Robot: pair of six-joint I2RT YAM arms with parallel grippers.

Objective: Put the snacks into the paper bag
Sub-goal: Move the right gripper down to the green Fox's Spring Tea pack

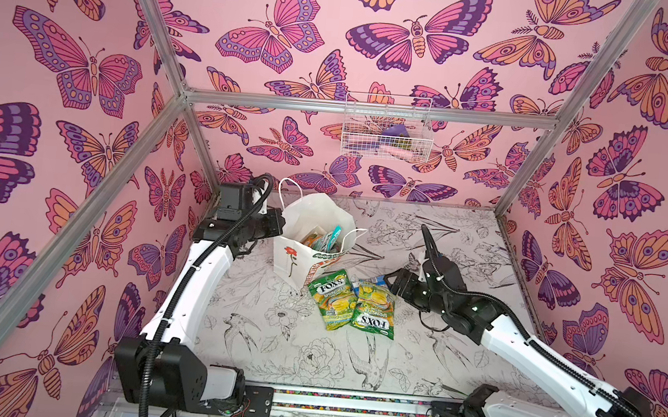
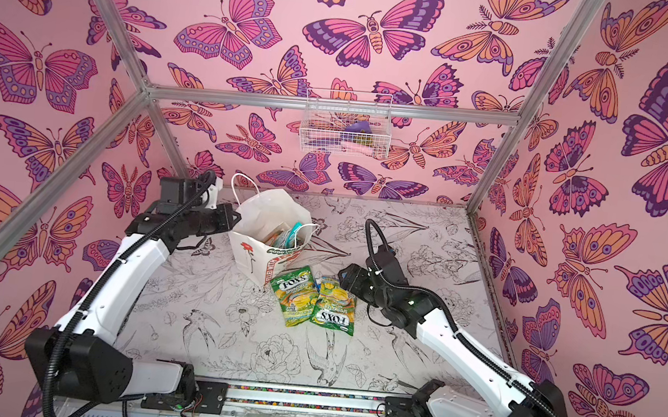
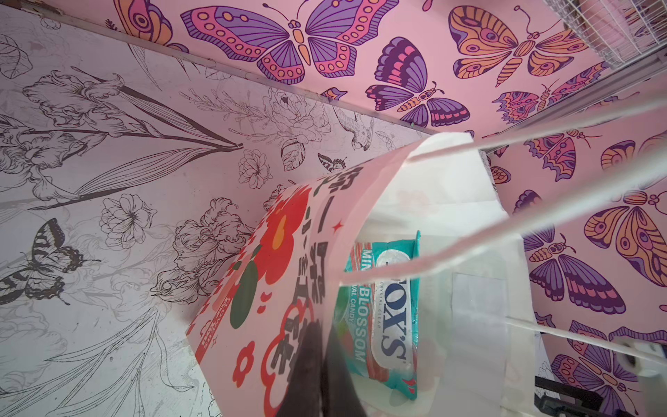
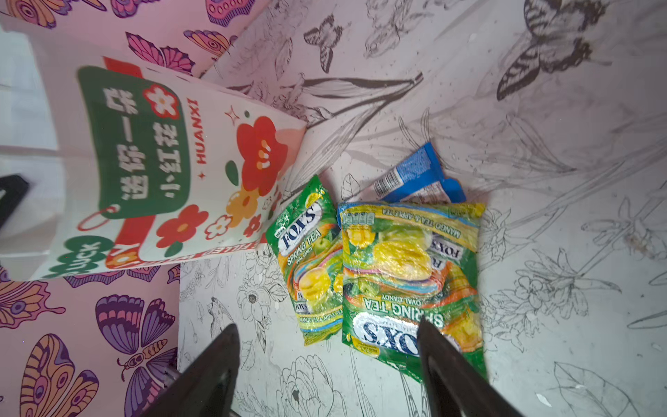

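Right wrist view: right hand (image 4: 326, 325) spread over two green packets (image 4: 408, 274) lying on open desk (image 4: 541, 343) just beside the bag (image 4: 144, 162); left hand (image 3: 323, 339) pinches the bag's rim, a teal packet (image 3: 386, 307) inside.

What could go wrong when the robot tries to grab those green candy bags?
The green packets overlap, so the open right pincer might drag both or lose one. The blue packet is tucked partly under one and could get pushed away. The left pincer only pinches the paper bag's rim, so a bump might tip it.
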